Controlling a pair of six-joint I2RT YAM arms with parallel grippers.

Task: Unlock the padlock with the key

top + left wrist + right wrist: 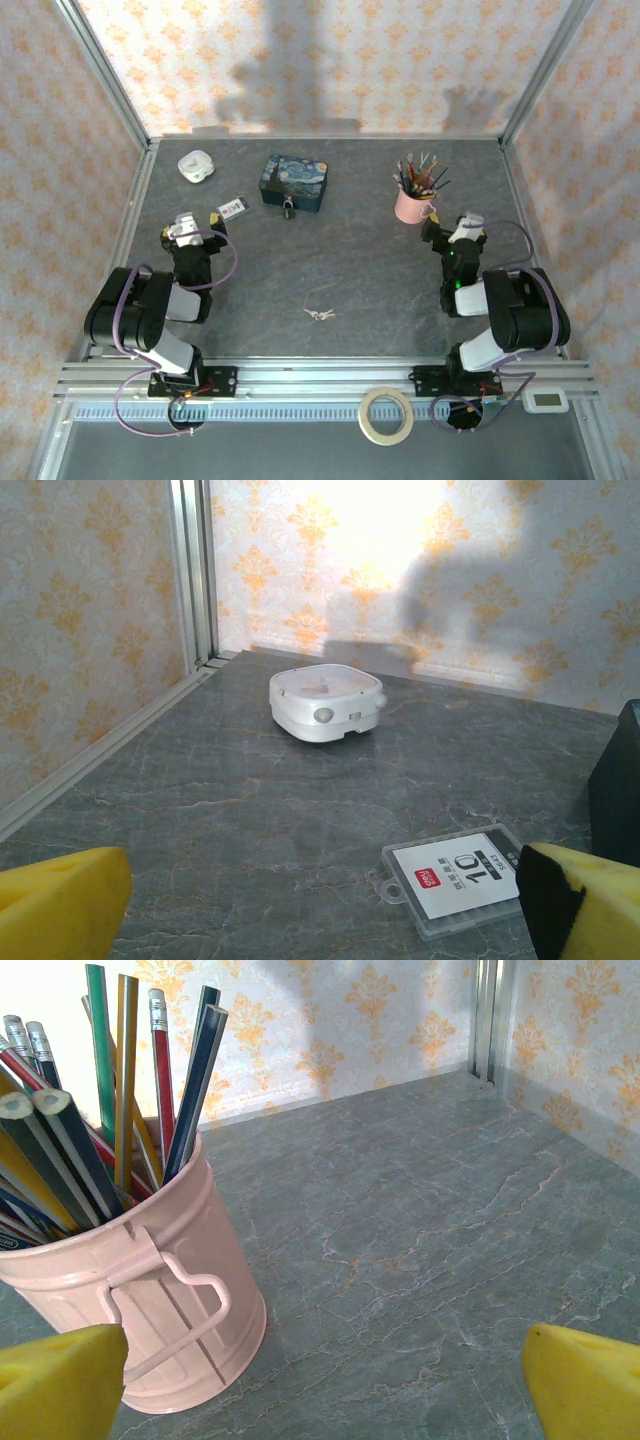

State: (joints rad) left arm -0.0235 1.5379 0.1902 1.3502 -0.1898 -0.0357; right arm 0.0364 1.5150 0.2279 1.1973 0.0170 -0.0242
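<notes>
Showing the small ring of thin silvery keys [320, 315] lying loose behind and between the left gripper [320, 910] and right gripper [320, 1385], both gaping empty for a first grasp; the tiny dark padlock with silver shackle [288, 207] sits ahead, against the blue starry tin [297, 178], seemingly securing it.

Tiny dark padlock [289, 208] just before the near side of the blue tin [296, 182], toward the far left-centre of the table [380, 280]; shackle too small to judge. Small silvery key [320, 315] bunch lying flat near the front centre, well apart from the padlock.
</notes>
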